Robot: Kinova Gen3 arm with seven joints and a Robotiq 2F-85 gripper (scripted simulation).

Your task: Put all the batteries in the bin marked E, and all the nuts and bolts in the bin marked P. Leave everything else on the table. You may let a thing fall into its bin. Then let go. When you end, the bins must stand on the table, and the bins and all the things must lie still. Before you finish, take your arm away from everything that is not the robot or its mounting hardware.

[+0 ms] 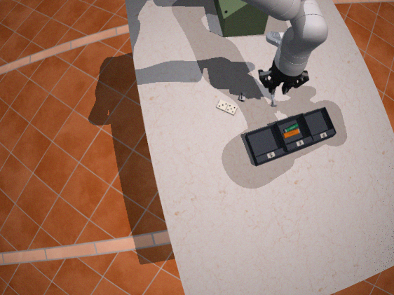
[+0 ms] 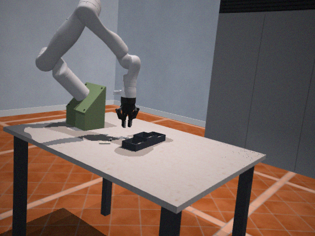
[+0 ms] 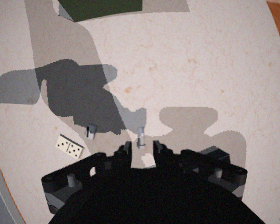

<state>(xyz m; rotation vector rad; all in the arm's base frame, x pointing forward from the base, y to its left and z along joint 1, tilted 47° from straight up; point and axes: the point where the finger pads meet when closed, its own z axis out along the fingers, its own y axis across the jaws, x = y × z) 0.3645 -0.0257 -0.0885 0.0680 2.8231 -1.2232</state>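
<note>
My gripper [image 1: 279, 92] [image 2: 126, 126] [image 3: 142, 148] is partly open and empty, above the table. A silvery bolt [image 1: 273, 103] [image 3: 141, 136] lies on the table under it, showing between the fingertips in the wrist view. A small grey metal piece [image 1: 242, 97] [image 3: 91, 131], its kind unclear, lies left of the bolt. Three joined dark bins stand in a row: the left bin [image 1: 263, 142] and right bin [image 1: 317, 121] look empty. The middle bin [image 1: 289, 147] holds a green battery [image 1: 291, 127] and an orange battery [image 1: 291, 133]. The bin labels are too blurred to read surely.
A white domino [image 1: 226, 107] [image 2: 104, 142] [image 3: 69, 146] lies left of the grey metal piece. The dark bin row [image 2: 143, 146] stands close in front of the bolt. The green arm base [image 1: 245, 25] [image 2: 95, 118] stands at the back of the table.
</note>
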